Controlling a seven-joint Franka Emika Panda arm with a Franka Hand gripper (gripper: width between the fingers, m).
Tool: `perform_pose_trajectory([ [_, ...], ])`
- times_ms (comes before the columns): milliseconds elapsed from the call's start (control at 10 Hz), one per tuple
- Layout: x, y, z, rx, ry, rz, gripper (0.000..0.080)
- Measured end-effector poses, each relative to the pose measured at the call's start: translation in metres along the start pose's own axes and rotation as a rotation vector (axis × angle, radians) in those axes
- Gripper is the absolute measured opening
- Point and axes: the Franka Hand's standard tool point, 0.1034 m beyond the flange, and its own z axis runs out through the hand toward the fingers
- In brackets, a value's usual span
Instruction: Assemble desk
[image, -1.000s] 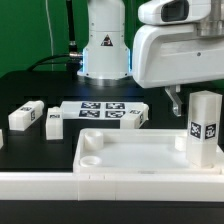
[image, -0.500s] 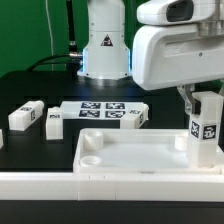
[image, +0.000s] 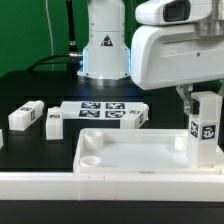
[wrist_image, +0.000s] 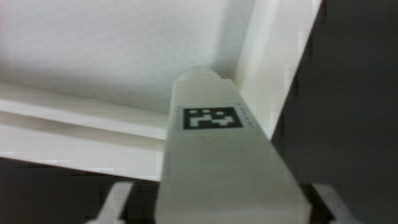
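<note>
The desk's slab, a large white tray-like plate with a raised rim, lies in the foreground. One white block leg with a square tag stands upright in the slab's corner at the exterior view's right. My gripper comes down from above and is shut on the leg's upper end. In the wrist view the leg fills the space between the two fingers, with the slab's corner beyond it.
The marker board lies behind the slab. Two loose legs lie at the exterior view's left, and another lies by the board's right end. A long white rail runs along the front. The arm's base stands at the back.
The jaws stood wide around the leg and have since closed onto it. The leg still stands in the slab's corner.
</note>
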Motion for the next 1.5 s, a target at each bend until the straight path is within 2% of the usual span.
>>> perform_pose_trajectory([
  [1100,0.0001,0.0023,0.0014,0.013,0.027,1.003,0.0291],
  [1500,0.0,0.0015,0.0017,0.024,0.02,1.203,0.0291],
])
